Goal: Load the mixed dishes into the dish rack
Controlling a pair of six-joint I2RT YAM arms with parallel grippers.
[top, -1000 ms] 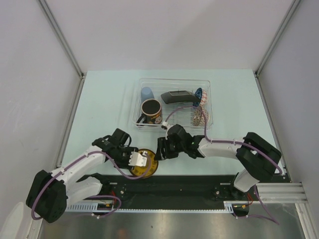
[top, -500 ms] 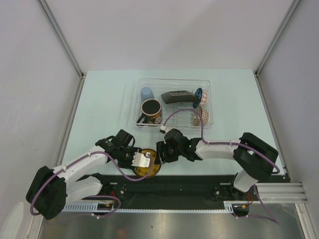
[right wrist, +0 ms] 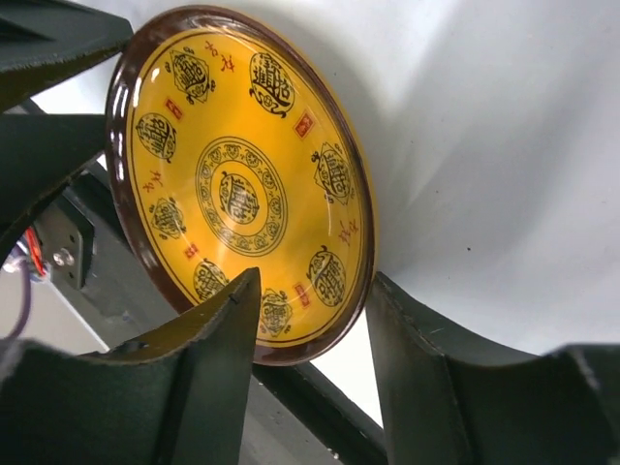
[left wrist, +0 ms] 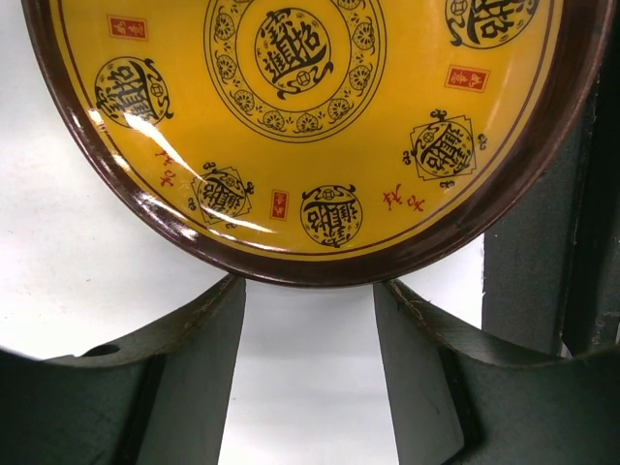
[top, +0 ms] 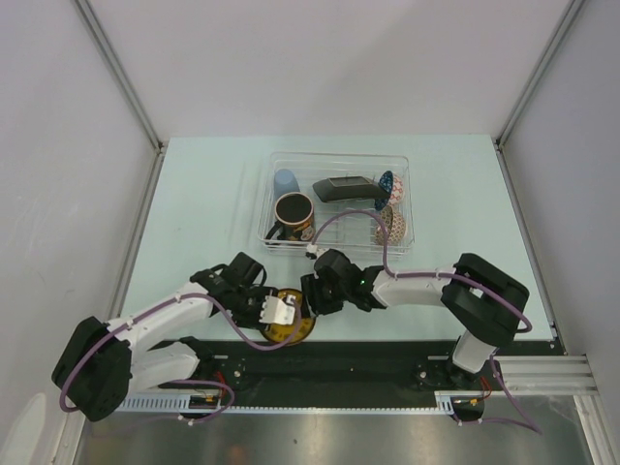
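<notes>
From above, the round yellow saucer with dark patterns (top: 291,331) lies at the near edge of the pale counter (top: 203,213). It sits between the left gripper (top: 280,311) and the right gripper (top: 313,295), well short of the clear rectangular dish rack (top: 337,156). Left wrist: jaws spread, saucer rim dead ahead at their tips. Right wrist: jaws spread, straddling the rim, so the right arm looks better placed to lift.

A robot lab's enclosed test cell.
Plain white panels (top: 320,68) framed by aluminium posts (top: 116,77) boxed in a pale-green surface (top: 203,203); a cabled left arm (top: 160,315) and right arm (top: 421,284) sat bolted to a black rail (top: 339,363) at its near edge.
</notes>
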